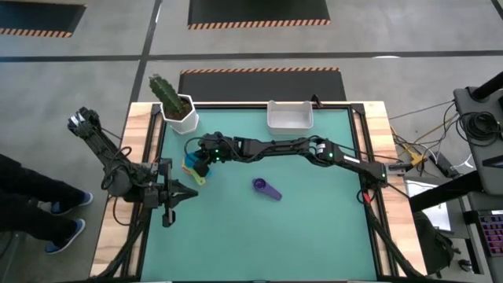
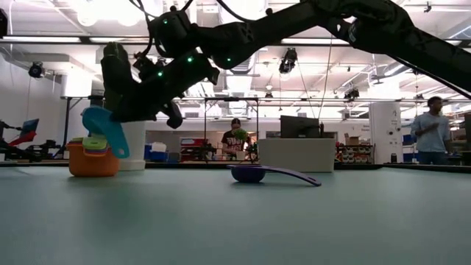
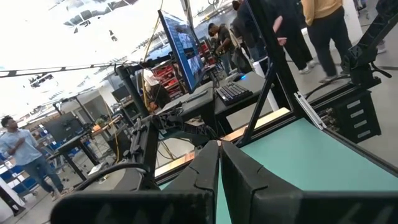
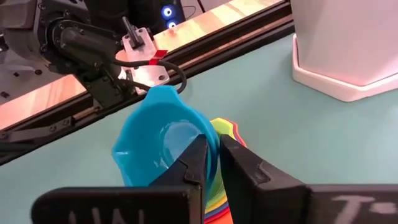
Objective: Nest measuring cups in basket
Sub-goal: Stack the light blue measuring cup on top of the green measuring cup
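Observation:
My right gripper (image 1: 203, 156) reaches across to the table's left part and is shut on a teal measuring cup (image 4: 155, 146), held above a stack of nested cups (image 2: 93, 157) whose outermost cup is orange. In the right wrist view the stack (image 4: 225, 134) shows coloured edges just behind the fingers. A purple cup (image 1: 266, 189) lies alone near the middle of the mat, opening up in the low view (image 2: 250, 174). The white basket (image 1: 290, 124) stands at the far edge. My left gripper (image 1: 187, 192) waits shut at the table's left edge. My right gripper pinches the teal cup between its two fingers at one side of the bowl's rim (image 4: 210, 144); the fingers hide whether the handle lies there. The cup is lifted clear and tipped on its side, its opening toward the wrist camera. It hangs just above the stack (image 2: 103, 129).
A white pot with a green cactus (image 1: 178, 108) stands at the far left corner, close behind the stack. The green mat (image 1: 314, 220) lies bare toward the near and right sides. People stand in the room beyond the table.

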